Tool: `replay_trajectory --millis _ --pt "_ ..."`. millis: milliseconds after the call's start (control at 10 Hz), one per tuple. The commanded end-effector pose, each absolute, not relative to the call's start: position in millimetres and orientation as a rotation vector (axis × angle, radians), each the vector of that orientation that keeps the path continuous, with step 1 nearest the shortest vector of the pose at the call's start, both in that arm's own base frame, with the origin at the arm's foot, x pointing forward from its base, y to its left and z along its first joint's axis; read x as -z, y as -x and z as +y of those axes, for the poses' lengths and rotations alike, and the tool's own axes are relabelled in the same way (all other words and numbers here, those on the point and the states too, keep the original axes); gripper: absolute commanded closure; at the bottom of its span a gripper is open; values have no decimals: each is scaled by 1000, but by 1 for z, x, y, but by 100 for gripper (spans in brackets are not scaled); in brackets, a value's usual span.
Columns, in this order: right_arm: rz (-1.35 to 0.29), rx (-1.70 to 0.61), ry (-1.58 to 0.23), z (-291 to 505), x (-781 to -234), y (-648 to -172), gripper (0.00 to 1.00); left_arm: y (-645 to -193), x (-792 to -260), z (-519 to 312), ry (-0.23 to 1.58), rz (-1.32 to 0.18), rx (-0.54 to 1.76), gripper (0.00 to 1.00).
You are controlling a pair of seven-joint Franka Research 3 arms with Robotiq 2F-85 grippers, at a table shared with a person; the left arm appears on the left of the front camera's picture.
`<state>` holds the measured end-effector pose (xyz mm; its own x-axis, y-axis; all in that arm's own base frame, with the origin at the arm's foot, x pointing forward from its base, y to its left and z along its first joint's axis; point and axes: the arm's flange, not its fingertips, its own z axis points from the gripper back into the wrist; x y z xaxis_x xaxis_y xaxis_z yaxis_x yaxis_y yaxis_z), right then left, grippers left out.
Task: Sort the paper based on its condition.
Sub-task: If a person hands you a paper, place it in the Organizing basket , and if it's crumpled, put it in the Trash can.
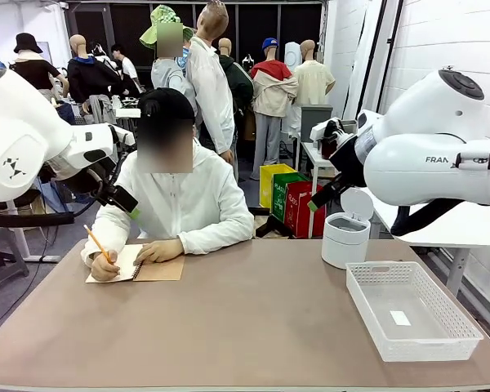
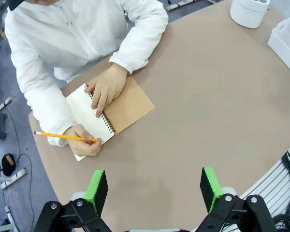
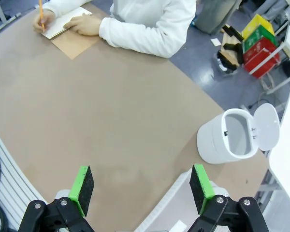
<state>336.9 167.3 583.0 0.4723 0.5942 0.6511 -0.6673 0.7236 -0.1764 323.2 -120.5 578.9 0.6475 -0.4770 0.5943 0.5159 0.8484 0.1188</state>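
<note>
Hovering high over the left side of the bench, the left end effector has its green pads spread wide with nothing between them. The arm is lifted and folded back with the wrist tipped down toward the person's work, probably to watch without crowding it.

At the far left corner of the bench the person leans over a spiral notebook whose brown kraft cover is folded open. The paper is the cream page on top, bound in the spiral and lying flat. The writing hand rests on the page's outer edge with an orange pencil slanted up from it. The other hand presses flat across the spiral, likely to stop the page sliding. No sheet has been handed over, so I judge the sorting not yet begun.

Toward the far right edge stands a white bin with its round lid flipped up. Just beside it, along the right edge, a white mesh basket holds a small white slip. They look like the two destinations, one for spoiled sheets and one for good ones.

The right end effector hangs above that side, pads wide apart and gripping nothing, with the arm drawn back and its wrist angled down over the bench.
</note>
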Motion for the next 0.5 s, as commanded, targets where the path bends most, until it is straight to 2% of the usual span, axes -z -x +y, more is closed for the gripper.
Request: replay_trajectory --millis 0,400 --pt "-748 -777 -81 168 -579 -340 0 -317 -581 -118 73 -657 592 0" --pt "-753 -774 -107 167 -583 -337 0 -323 -579 -120 63 -657 565 0"
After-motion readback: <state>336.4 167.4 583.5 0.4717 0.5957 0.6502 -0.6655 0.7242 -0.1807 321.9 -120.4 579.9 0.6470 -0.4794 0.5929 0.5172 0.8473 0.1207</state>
